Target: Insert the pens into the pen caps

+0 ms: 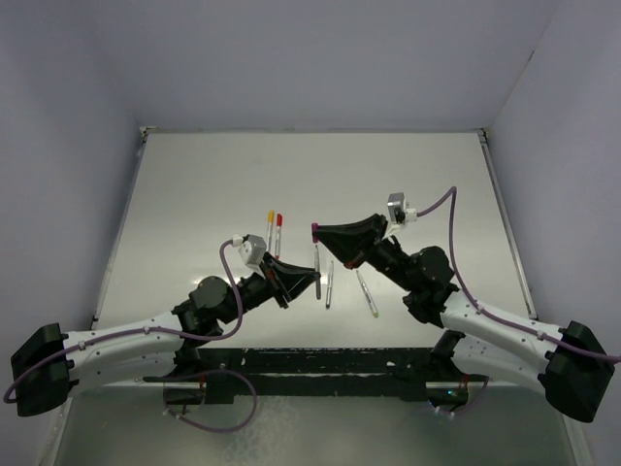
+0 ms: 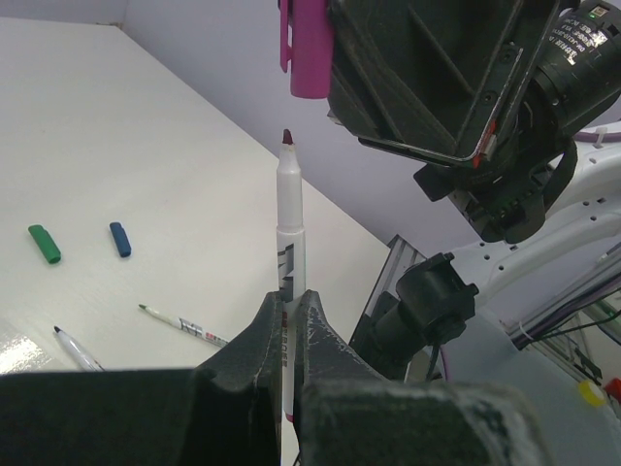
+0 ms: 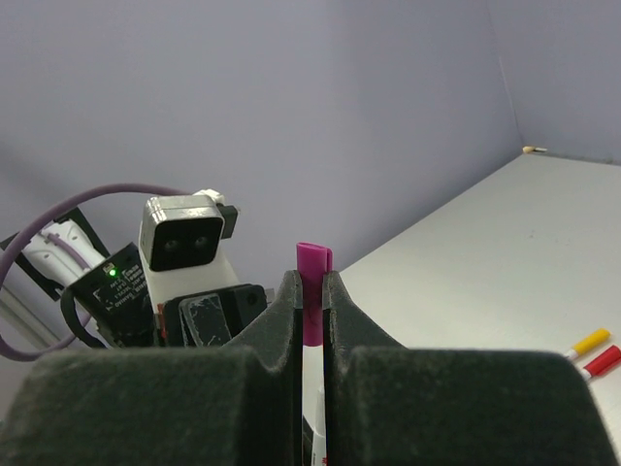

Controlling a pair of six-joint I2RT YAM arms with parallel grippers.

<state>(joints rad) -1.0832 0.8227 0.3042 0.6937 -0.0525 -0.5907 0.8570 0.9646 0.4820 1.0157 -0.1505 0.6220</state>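
My left gripper (image 2: 288,296) is shut on a grey-white pen (image 2: 288,223) and holds it upright, its dark purple tip pointing up. My right gripper (image 3: 311,277) is shut on the purple cap (image 3: 312,291). In the left wrist view the cap (image 2: 309,49) hangs just above the pen tip, slightly to its right, with a small gap between them. In the top view the left gripper (image 1: 312,280), the pen (image 1: 316,260) and the cap (image 1: 315,229) meet at the table's middle. A green cap (image 2: 44,243) and a blue cap (image 2: 119,239) lie on the table.
Two pens wearing a yellow cap (image 1: 270,228) and a red cap (image 1: 278,231) lie behind the grippers. Two uncapped pens (image 1: 329,283) (image 1: 367,291) lie under the right arm. Walls enclose the white table (image 1: 194,194) on three sides.
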